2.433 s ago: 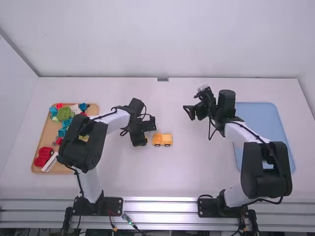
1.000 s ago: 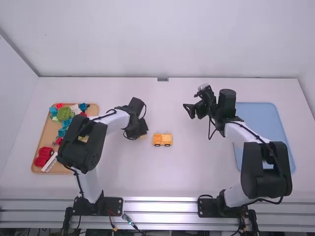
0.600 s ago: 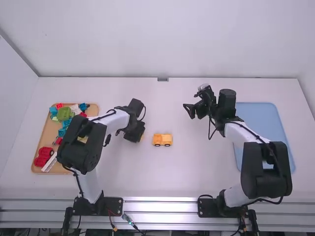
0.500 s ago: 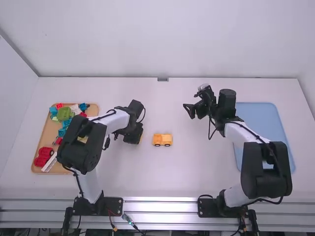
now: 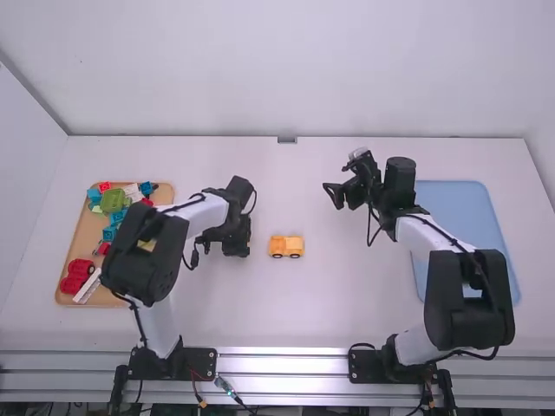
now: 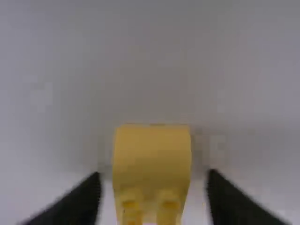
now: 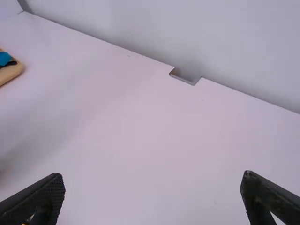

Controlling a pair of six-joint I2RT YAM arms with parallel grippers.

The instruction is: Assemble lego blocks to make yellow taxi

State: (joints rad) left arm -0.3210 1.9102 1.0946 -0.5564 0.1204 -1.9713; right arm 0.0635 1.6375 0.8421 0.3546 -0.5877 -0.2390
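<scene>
Yellow block [image 6: 152,157] sits between my left jaws, parted and freshly turned, left of centre frame, apparently letting it go beside the taxi. Wheeled orange-yellow piece [image 5: 286,247] rests mid-frame; my right jaws gape, right of centre.

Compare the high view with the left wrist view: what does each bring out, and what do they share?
High view: the orange toy vehicle, the wooden tray of mixed blocks, the blue tray and the right gripper.

Left wrist view: a yellow block between parted fingers.

Both: the left gripper and the white table.
</scene>
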